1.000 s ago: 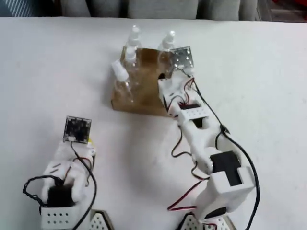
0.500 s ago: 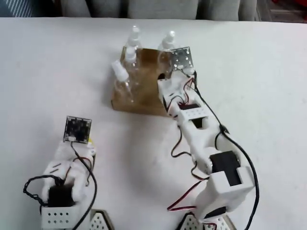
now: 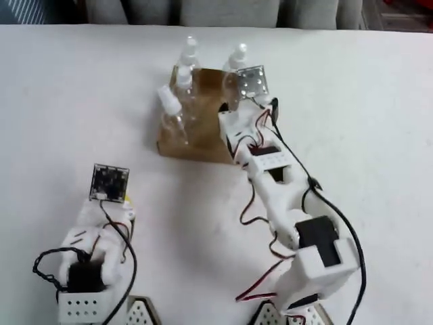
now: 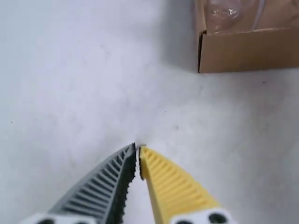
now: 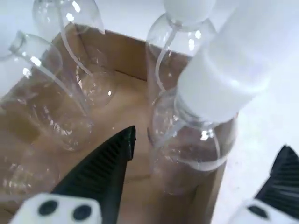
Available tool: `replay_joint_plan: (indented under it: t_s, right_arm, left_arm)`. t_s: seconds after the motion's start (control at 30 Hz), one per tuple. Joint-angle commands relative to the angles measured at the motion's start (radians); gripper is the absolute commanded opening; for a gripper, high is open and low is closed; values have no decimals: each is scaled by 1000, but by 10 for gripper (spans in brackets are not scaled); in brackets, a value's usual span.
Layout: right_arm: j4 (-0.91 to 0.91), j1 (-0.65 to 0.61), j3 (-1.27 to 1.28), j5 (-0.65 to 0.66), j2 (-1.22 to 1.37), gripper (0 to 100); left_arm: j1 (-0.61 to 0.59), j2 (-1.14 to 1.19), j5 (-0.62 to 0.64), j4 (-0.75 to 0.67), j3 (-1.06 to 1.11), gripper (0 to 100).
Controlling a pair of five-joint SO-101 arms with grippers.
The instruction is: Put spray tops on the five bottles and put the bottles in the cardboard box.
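Nearest, short of the cardboard box [image 4: 247, 49], the left gripper [image 4: 138, 151] is held shut and empty over the table [image 4: 70, 70]. At the box's right corner, the right gripper [image 5: 205, 147] has been nudged slightly further over the box. Its jaws are spread wide around a capped bottle [image 5: 187, 140] stood inside, ungripped. Other capped bottles [image 3: 177, 101] are seen beyond it, so packing is judged nearly done.
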Motion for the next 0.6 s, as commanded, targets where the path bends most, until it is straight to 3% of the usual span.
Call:
replay_joint_plan:
  t_s: [0.0,0.23,0.57]
  right_arm:
    - [41,-4,15,5,-137,386]
    - [159,-5,81,5,-321,386]
    - [518,10,212,5,-661,383]
  left_arm:
    - [-7,-5,-11,8,-3,20]
    - [-7,-5,-11,2,-3,20]
    - [-7,-5,-11,2,-3,20]
